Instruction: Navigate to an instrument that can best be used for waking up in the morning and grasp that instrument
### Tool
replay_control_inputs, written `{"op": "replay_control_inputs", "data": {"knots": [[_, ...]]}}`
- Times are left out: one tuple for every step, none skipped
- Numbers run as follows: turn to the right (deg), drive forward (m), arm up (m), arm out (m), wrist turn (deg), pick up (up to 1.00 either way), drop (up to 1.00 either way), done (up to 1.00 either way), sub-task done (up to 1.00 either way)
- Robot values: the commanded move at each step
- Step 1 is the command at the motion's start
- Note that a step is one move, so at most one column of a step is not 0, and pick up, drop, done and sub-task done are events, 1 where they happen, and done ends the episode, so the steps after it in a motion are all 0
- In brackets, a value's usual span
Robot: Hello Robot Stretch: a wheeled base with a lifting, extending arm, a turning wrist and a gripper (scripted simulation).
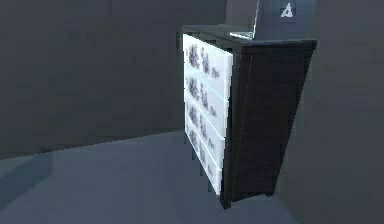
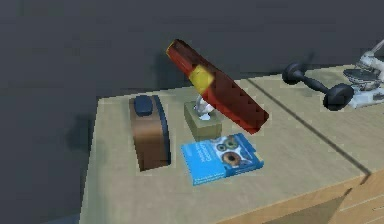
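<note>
A small brown rounded object with a dark blue top (image 2: pixel 148 130) stands upright on a pale wooden tabletop (image 2: pixel 120 195), toward its left end in the arm side view. Just to its right, a red bat with a yellow band (image 2: pixel 215 85) leans at an angle over a small tan box (image 2: pixel 204 120). A blue book (image 2: pixel 220 158) lies flat in front of the box.
A dark dumbbell (image 2: pixel 318 85) and a silvery object (image 2: pixel 368 75) lie at the tabletop's far right. In the forward view a dark dresser (image 1: pixel 270 120) with white drawer fronts (image 1: pixel 205 100) carries a laptop (image 1: pixel 285 18). Bare grey floor (image 1: pixel 90 185) spreads to its left.
</note>
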Motion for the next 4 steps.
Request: {"op": "replay_control_inputs", "data": {"knots": [[0.0, 0.00, 0.38, 0.00, 0.0, 0.00, 0.00, 0.00, 0.00], [0.0, 0.00, 0.00, 0.16, 0.0, 0.00, 0.00, 0.00, 0.00], [0.0, 0.00, 0.00, 0.00, 45.0, 0.00, 0.00, 0.00, 0.00], [0.0, 0.00, 0.00, 0.00, 45.0, 0.00, 0.00, 0.00, 0.00]]}}
